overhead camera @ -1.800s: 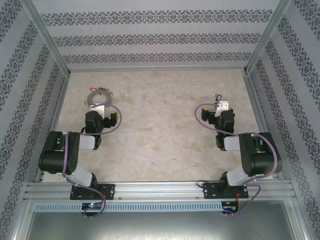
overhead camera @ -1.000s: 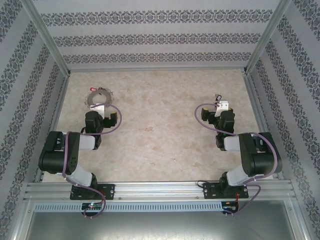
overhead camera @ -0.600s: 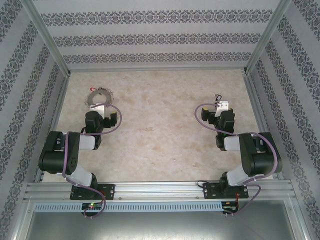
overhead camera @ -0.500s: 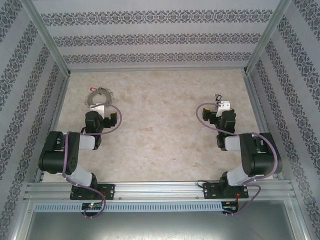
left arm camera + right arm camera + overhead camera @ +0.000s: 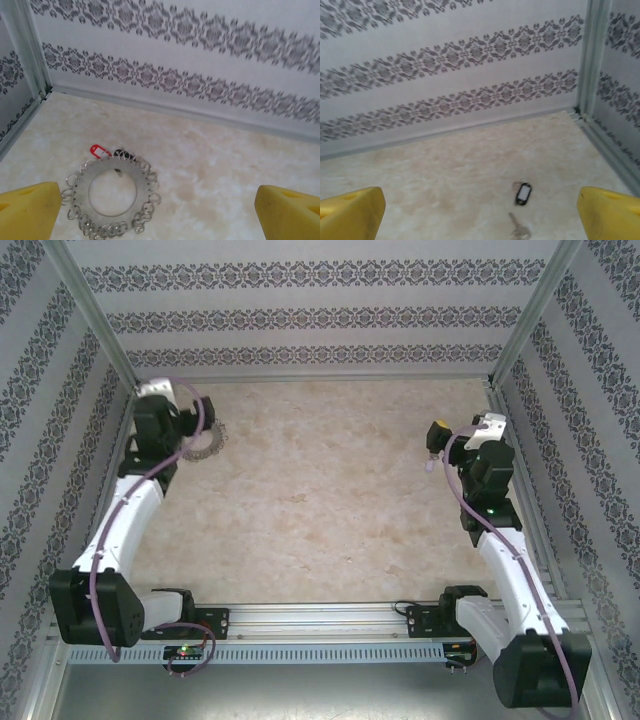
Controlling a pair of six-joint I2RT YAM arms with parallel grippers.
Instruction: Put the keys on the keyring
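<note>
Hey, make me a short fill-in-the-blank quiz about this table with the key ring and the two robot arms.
1. The small tag beside the large silvery metal ring is ____.
2. The left pincer and right pincer both stand ____.
3. The thin silvery key lies beside a small ____ fob.
Missing words: red; open; black.

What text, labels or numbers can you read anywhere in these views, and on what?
None readable.
The black fob beside the loose key: pale face, too small to read.
The red tag by the keyring: no lettering visible.
The wallpaper: ornament only.
</note>
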